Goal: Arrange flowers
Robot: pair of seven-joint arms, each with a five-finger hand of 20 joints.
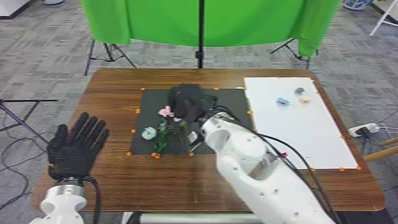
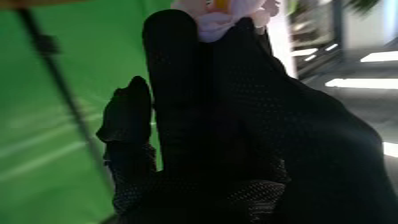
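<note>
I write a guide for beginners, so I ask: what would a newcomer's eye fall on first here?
Probably the bright green cloth backdrop hanging behind the brown wooden table. Then, the robot's black-gloved right hand over the dark rectangular mat, with a small pink flower close beside it.

Head cam high, forward-and-down over the table (image 1: 129, 187), wrist cam super close on the right hand (image 1: 187, 100), green cloth (image 1: 244, 27) in both.

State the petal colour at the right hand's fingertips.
Petals: pale pink, best seen in the right wrist view.
</note>
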